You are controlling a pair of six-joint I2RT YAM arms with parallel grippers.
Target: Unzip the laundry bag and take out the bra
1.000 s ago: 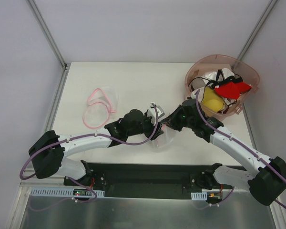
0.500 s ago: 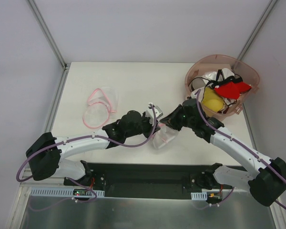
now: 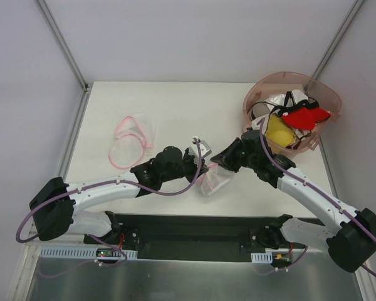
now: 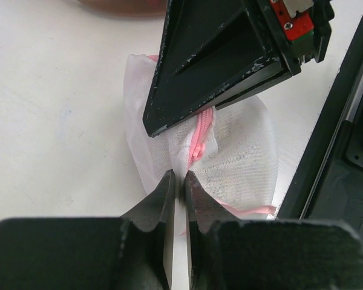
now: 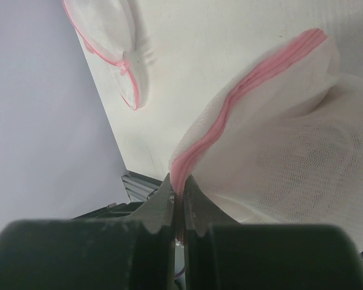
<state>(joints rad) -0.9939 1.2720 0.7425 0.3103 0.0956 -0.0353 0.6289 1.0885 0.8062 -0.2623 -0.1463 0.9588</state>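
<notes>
The laundry bag (image 3: 214, 183), a white mesh pouch with a pink zipper rim, is held bunched between both grippers near the table's front middle. My left gripper (image 3: 202, 168) is shut on the mesh just below the pink zipper pull (image 4: 197, 147); its tips (image 4: 180, 181) pinch the fabric (image 4: 242, 151). My right gripper (image 3: 217, 167) is shut on the pink zipper rim (image 5: 230, 112), tips (image 5: 180, 187) clamped on it; its black fingers (image 4: 218, 60) show in the left wrist view. The mesh body (image 5: 290, 151) bulges to the right. The bra does not show.
A pinkish-brown translucent basket (image 3: 329, 94) at the back right holds yellow, red and white black-strapped garments. A second flat translucent pouch with a pink rim (image 3: 131, 141) lies at the left, also in the right wrist view (image 5: 118, 36). A black rail (image 4: 345, 121) runs along the front edge.
The left gripper has shifted a little left and back and has closed on the mesh. The bag has gone from a flatter round shape to a bunched, stretched one. The right gripper has barely moved.
</notes>
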